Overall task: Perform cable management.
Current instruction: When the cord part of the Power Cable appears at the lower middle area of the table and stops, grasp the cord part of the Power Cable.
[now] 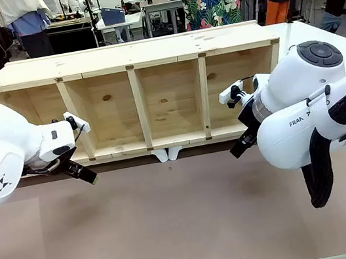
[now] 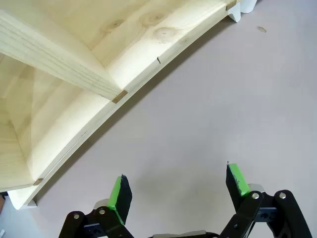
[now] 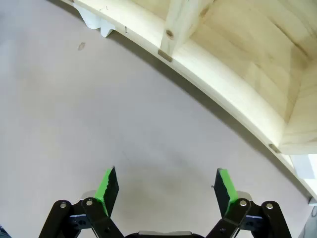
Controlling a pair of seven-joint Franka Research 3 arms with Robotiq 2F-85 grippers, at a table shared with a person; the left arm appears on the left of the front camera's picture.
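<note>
A black cable hangs along my right arm. My left gripper (image 1: pixel 85 173) hovers low over the grey-brown tabletop (image 1: pixel 174 216), just in front of the wooden shelf's left end. In the left wrist view that gripper (image 2: pixel 178 191) is open, its green pads (image 2: pixel 119 194) wide apart with bare table between them. My right gripper (image 1: pixel 241 147) hangs in front of the shelf's right end. It too stands open (image 3: pixel 166 191), with nothing between its green pads (image 3: pixel 224 187).
A long pine shelf unit (image 1: pixel 138 102) with several open compartments lies across the back of the table, its openings facing me. Small white pieces (image 1: pixel 167 154) poke out under its front edge at the middle. People stand beyond it.
</note>
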